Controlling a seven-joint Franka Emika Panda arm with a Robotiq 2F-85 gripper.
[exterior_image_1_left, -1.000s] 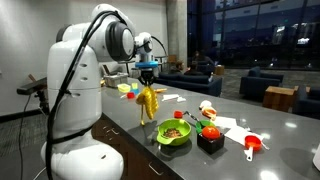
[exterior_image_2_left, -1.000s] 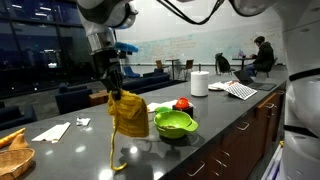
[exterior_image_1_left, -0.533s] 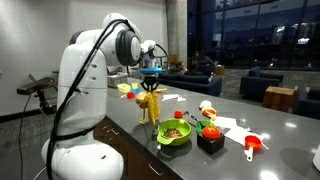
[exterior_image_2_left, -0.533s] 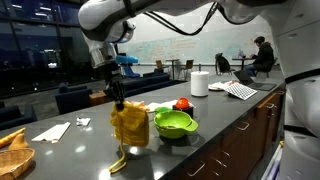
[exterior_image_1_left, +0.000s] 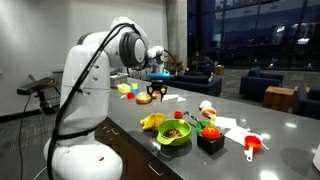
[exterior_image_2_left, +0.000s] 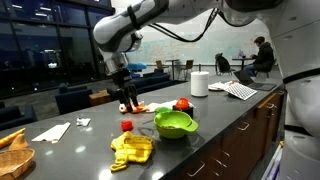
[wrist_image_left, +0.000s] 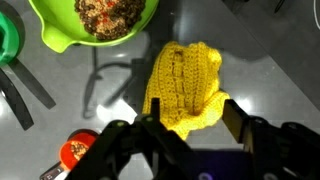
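Note:
A yellow knitted cloth (exterior_image_1_left: 152, 121) (exterior_image_2_left: 133, 149) lies crumpled on the dark counter, close beside a green bowl (exterior_image_1_left: 175, 142) (exterior_image_2_left: 176, 128). In the wrist view the cloth (wrist_image_left: 185, 80) fills the middle, and the bowl (wrist_image_left: 55, 30) at the top holds brown chopped food. My gripper (exterior_image_1_left: 146, 96) (exterior_image_2_left: 128, 103) (wrist_image_left: 192, 103) hangs a little above the cloth. It is open, its two black fingers spread wide with nothing between them and clear of the cloth.
A black box with a red tomato (exterior_image_1_left: 210, 135) and a red measuring cup (exterior_image_1_left: 252, 145) lie past the bowl. A small red piece (exterior_image_2_left: 126, 126), a white roll (exterior_image_2_left: 199, 83), an open book (exterior_image_2_left: 238, 90) and a woven basket (exterior_image_2_left: 12, 155) are also on the counter.
The gripper opened and let go of the yellow cloth, which dropped from hanging upright to a heap on the counter. The gripper also went lower and moved toward the bowl.

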